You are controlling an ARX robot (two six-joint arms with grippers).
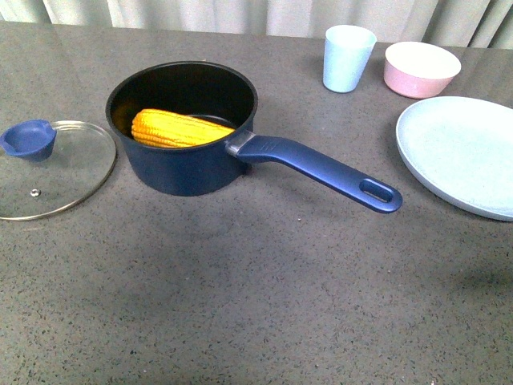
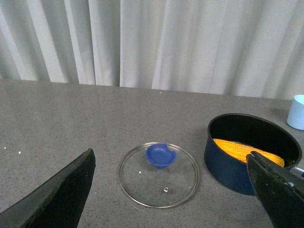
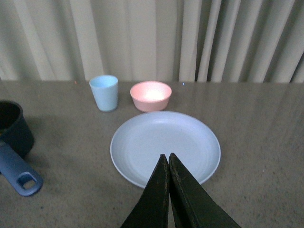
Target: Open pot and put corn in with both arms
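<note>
The corn cob lies lengthwise across the navy saucepan, glass lid off to its left. The left gripper, nearer, hangs spread wide; the right gripper is pressed closed short of the pale blue plate.

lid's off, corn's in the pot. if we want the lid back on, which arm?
Left, probably. Its open gripper hangs short of the glass lid, which lies beside the pot on the robot's left. The right gripper is shut, short of the plate.
</note>
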